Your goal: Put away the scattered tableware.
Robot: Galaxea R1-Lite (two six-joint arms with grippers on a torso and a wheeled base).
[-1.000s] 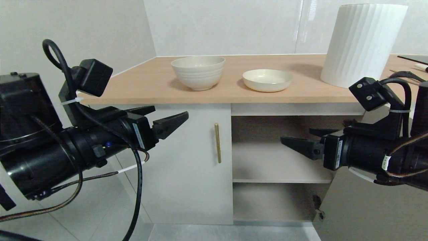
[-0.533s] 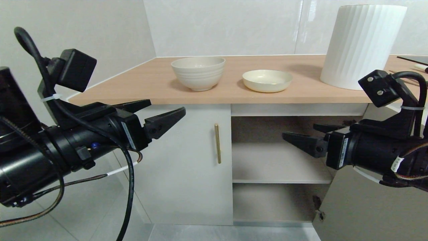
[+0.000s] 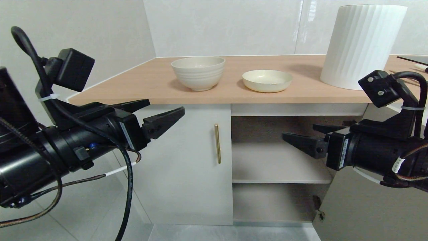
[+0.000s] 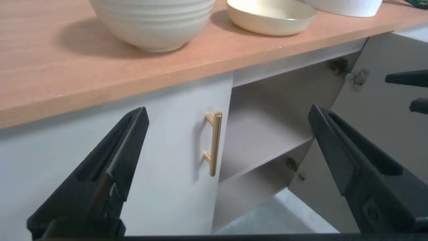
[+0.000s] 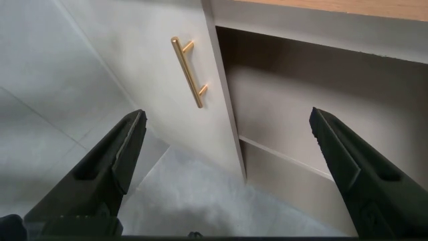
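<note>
The bowl (image 3: 198, 72) and the dish (image 3: 267, 80) both stand upright on the wooden surface (image 3: 143, 87). The bowl is on the left and the dish on its right, near each other but not touching. Further right on the same surface stands a tall white ribbed cylinder (image 3: 362, 43), apart from the dish.

Under the surface there is a white cabinet. Its left door (image 3: 187, 174) is shut and carries an upright brass handle (image 3: 217, 143) close to its right edge. The compartment (image 3: 284, 127) beside this door is open, and one shelf (image 3: 277, 167) goes across it. The dish stands roughly above this opening. The right door (image 3: 361, 207) is swung out toward the room.

The left gripper (image 3: 166, 105) hangs in the air in front of the shut door, a little below the edge of the surface, and it points toward the handle. Its jaws are spread wide and hold nothing. The right gripper (image 3: 298, 131) is in front of the open compartment, at the level of the space above the shelf, pointing to the left. Its jaws are also spread apart, with nothing between them. Both grippers are well apart from the bowl and the dish.
</note>
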